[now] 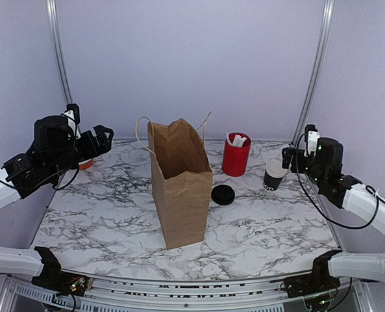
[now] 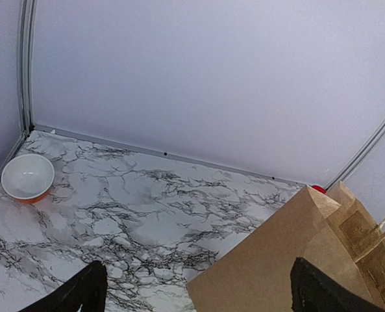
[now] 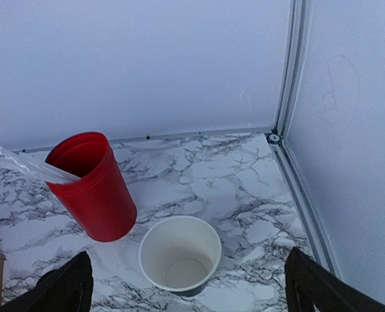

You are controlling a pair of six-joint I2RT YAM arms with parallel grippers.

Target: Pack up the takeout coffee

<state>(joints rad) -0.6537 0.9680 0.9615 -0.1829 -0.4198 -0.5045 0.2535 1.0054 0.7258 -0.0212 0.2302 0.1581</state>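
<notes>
Right fingers (image 1: 288, 157): spread fully wide and holding nothing; they hang well above and short of the takeout coffee (image 3: 179, 253), which shows between them in the wrist view, probably so they can come down around it
Takeout coffee: upright on the bench (image 1: 276, 227) at the right, near the red cup (image 1: 235, 158), uncovered and seemingly empty
Lid (image 1: 223, 194): flat on the bench between the coffee and the paper bag (image 1: 179, 188), touching neither
Paper bag: upright in the middle, mouth open upward, so a cup can enter from above
Left fingers (image 1: 104, 138): also wide open and empty, raised at the far left, well apart from the bag; I judge they wait to steady it
Bowl (image 2: 27, 177): in the far left corner, apparently no part of this step
</notes>
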